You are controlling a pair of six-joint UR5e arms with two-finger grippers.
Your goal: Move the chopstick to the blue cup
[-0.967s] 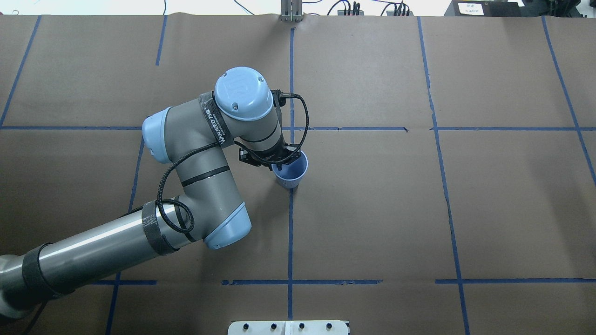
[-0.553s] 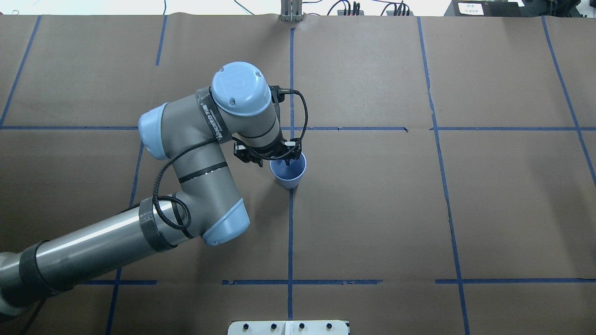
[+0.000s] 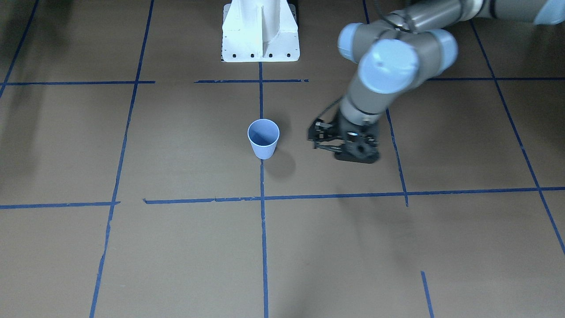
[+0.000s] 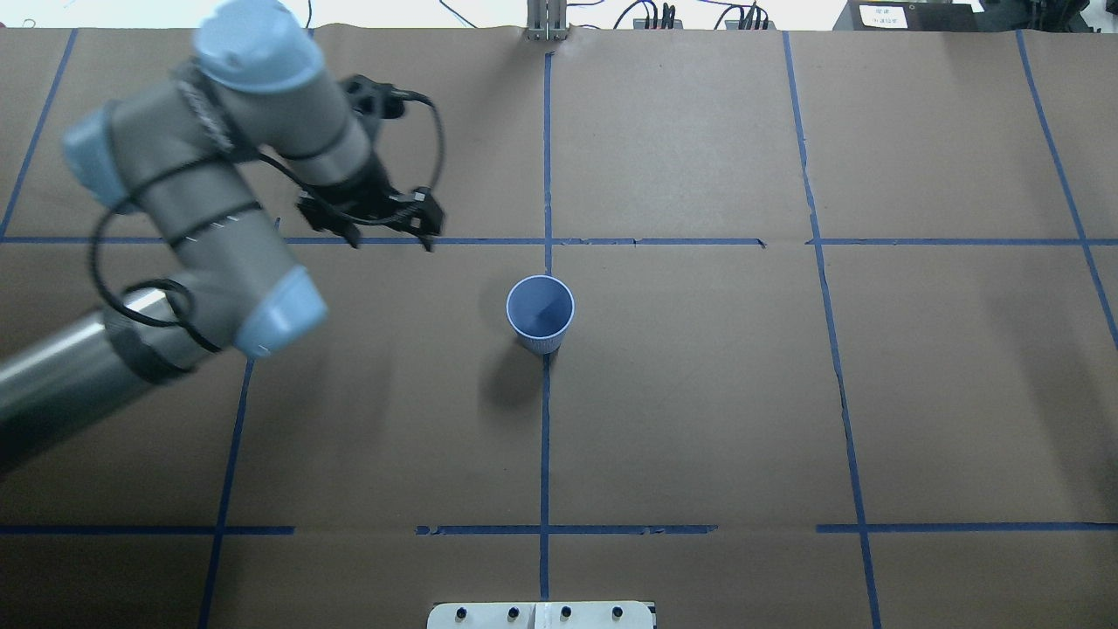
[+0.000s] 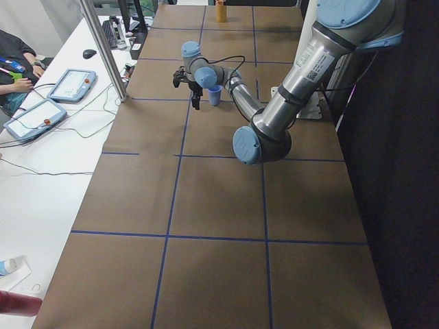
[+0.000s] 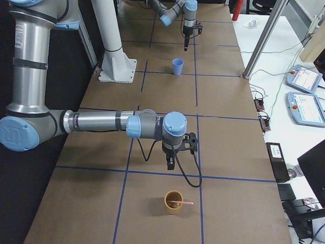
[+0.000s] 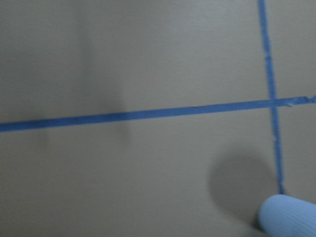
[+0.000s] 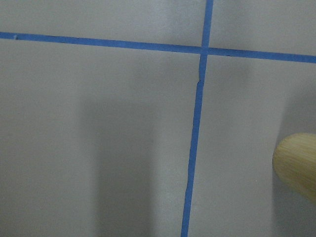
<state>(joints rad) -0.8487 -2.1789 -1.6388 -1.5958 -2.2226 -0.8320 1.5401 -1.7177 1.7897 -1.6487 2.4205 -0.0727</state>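
Observation:
The blue cup (image 4: 540, 310) stands upright at the table's middle on a blue tape line, and nothing sticks out of it. It also shows in the front view (image 3: 263, 138) and at the lower right of the left wrist view (image 7: 289, 215). My left gripper (image 4: 391, 243) is open and empty, raised above the table to the cup's far left. The pale pink chopstick (image 6: 181, 203) rests in a tan cup (image 6: 173, 202) near the table's right end. My right gripper (image 6: 171, 163) hangs just beside that cup. It is open.
The white robot base (image 3: 260, 31) stands at the robot's side of the table. Blue tape lines (image 4: 546, 437) cross the brown paper. The tan cup shows at the right edge of the right wrist view (image 8: 298, 165). Tablets and cables lie on a side table (image 6: 304, 96).
My left gripper was right over the blue cup's rim. It has pulled away to the left and toward the far side. The cup has not moved.

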